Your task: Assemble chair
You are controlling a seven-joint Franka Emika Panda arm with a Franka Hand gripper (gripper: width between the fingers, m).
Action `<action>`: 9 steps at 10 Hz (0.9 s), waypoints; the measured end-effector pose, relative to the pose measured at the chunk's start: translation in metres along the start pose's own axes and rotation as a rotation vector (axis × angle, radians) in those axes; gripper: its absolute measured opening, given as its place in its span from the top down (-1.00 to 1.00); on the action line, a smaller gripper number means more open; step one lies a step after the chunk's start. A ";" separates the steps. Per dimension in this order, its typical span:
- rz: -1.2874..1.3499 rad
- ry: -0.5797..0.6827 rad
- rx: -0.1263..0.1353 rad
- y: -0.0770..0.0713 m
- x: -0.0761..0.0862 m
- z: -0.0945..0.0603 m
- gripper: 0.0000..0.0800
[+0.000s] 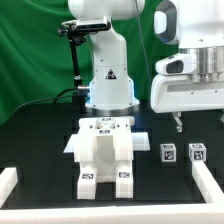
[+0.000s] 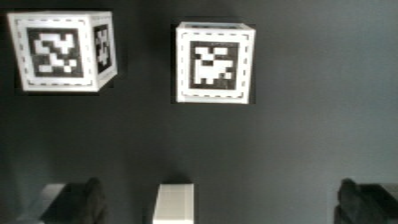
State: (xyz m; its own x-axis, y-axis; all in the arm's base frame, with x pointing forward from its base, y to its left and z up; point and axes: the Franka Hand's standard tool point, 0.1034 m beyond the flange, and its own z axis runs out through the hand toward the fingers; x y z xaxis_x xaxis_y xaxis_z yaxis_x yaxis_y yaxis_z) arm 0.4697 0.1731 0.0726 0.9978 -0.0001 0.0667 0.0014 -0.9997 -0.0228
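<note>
Chair (image 1: 100, 150) | one joined blocky structure, white matte plastic, square tags | cubes (image 1: 168, 153) (image 1: 197, 154): I count two, small, tagged, beside chair toward the exterior view's right | gripper (image 1: 178, 124) higher, same side of chair, jaws spread wide, holding nothing

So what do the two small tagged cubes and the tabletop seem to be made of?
Left cube and right cube, by the exterior view: probably rigid white plastic, matte, with crisp edges and printed black-and-white tags, likely paper stickers. Tabletop: looks like black matte cloth or mat, showing no glare.
</note>
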 end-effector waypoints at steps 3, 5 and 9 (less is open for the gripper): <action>0.009 -0.003 -0.013 -0.006 -0.024 0.032 -0.62; 0.006 -0.013 -0.020 -0.009 -0.031 0.046 -0.62; -0.001 -0.024 -0.029 -0.008 -0.038 0.059 -0.32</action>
State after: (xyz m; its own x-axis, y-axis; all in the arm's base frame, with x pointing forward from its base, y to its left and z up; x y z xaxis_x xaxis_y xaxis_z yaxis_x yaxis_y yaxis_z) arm 0.4357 0.1821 0.0113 0.9991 0.0009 0.0426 0.0007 -1.0000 0.0059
